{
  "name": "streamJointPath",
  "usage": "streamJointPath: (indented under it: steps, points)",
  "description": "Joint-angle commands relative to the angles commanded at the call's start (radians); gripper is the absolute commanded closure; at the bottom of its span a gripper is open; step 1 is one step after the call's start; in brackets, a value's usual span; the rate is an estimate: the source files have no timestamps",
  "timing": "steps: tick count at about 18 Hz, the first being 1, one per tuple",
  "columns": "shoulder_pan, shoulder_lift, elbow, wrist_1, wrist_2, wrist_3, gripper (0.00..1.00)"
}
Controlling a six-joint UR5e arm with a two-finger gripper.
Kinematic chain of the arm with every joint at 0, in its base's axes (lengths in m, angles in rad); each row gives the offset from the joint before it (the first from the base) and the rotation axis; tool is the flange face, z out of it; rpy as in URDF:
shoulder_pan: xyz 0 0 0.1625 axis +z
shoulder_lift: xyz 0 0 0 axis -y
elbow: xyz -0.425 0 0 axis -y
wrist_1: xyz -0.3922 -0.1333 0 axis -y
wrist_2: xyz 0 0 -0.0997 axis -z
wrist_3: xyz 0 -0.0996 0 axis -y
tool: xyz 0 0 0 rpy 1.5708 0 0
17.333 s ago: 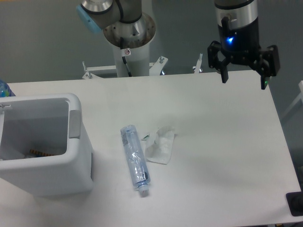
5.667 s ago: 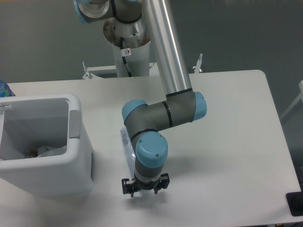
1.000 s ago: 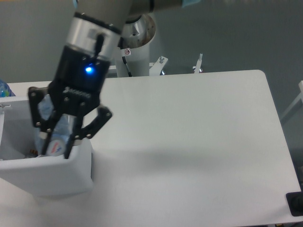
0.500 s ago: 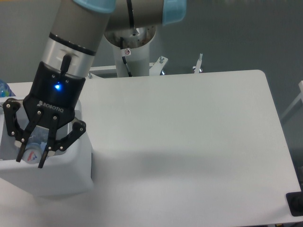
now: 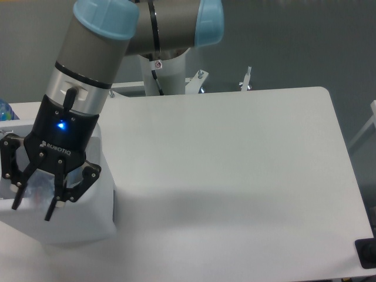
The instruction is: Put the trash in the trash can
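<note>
The jaws stand spread wide, their black fingers [image 5: 16, 197] splayed apart and pointing down toward the lower left of the frame, with nothing clamped between them. The gripper [image 5: 33, 208] hangs over the bin [image 5: 97, 202] at the left edge of the picture, its fingertips low over the opening. Between the fingers a pale bluish patch shows, which looks like the bottle [image 5: 36, 183] falling into the bin, apart from the pads; it is blurred and mostly hidden, so its pose cannot be told. The wrapper is not visible; the gripper covers most of the bin's inside.

Above the fingers, the black gripper body carries white lettering and a small blue light. Above that comes a silver wrist and then the grey arm [image 5: 97, 53] with light blue caps, rising to the top of the frame. Behind it, at the upper middle, stands the white base column [image 5: 164, 70] of the arm.

The bin is white with rounded corners; only its right wall and lower front show past the gripper. It sits on the white table [image 5: 235, 176], which fills the middle and right of the frame. A small black object [image 5: 367, 254] sits at the lower right corner.
</note>
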Motion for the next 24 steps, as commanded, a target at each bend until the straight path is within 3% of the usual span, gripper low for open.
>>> streamJointPath:
  steps: [4,10,13,14,17,20,24]
  points:
    - [0.037,0.026,0.012,0.0,0.05,0.061,0.0]
    - [0.104,0.061,0.037,-0.005,0.286,0.198,0.0]
    - [0.127,0.08,0.031,-0.017,0.42,0.369,0.0]
    - [0.136,0.089,0.02,-0.029,0.451,0.418,0.0]
    - [0.147,0.106,0.022,-0.159,0.491,0.535,0.0]
    - [0.15,0.118,0.011,-0.274,0.657,0.705,0.0]
    - [0.166,0.121,-0.014,-0.287,0.709,0.744,0.0]
